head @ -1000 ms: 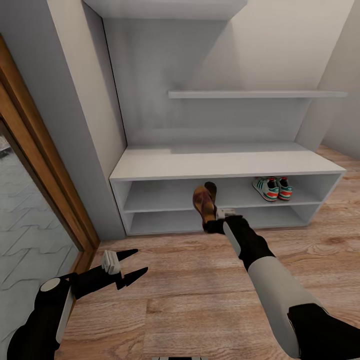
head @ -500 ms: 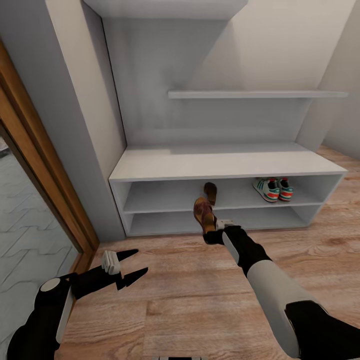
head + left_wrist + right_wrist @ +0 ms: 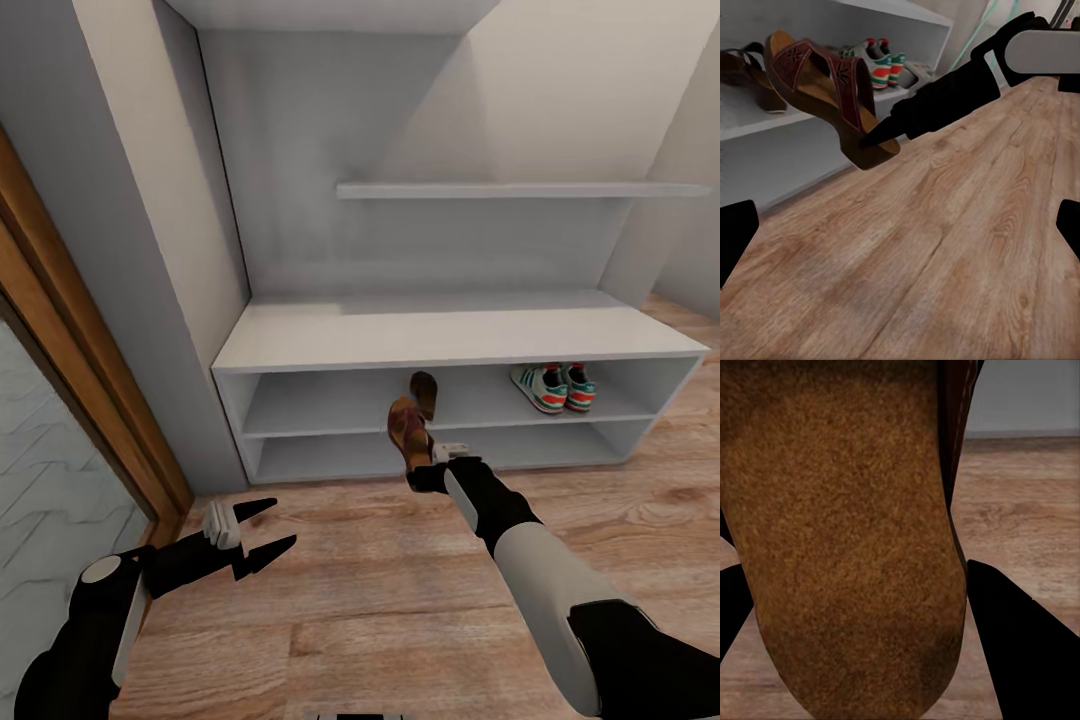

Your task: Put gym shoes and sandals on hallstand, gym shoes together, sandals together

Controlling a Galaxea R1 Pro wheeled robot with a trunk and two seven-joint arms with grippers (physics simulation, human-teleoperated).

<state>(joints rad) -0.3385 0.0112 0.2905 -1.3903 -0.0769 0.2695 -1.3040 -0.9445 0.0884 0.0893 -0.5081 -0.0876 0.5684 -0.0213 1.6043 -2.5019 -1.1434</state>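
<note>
Pulled back slightly, the right gripper (image 3: 428, 470) clamps one sandal (image 3: 407, 428) heel-first, toe pointing beyond its fingers toward its mate (image 3: 424, 392) on the rack (image 3: 330, 350); the left gripper (image 3: 262, 530) gapes empty.

Right gripper (image 3: 425, 470) grips a sandal (image 3: 407, 428) — hallstand (image 3: 450, 338) just beyond.

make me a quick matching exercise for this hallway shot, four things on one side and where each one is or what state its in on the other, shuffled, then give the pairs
Things:
1. gym shoes
2. held sandal
3. other sandal
4. left claw

Places or states:
A. open and empty, over the corridor floor
B. gripped by the right claw, off the floor in front of the hallstand
C. side by side at the right end of the upper shelf slot
D. alone near the middle of the upper shelf slot

Pairs: 1-C, 2-B, 3-D, 4-A
</note>
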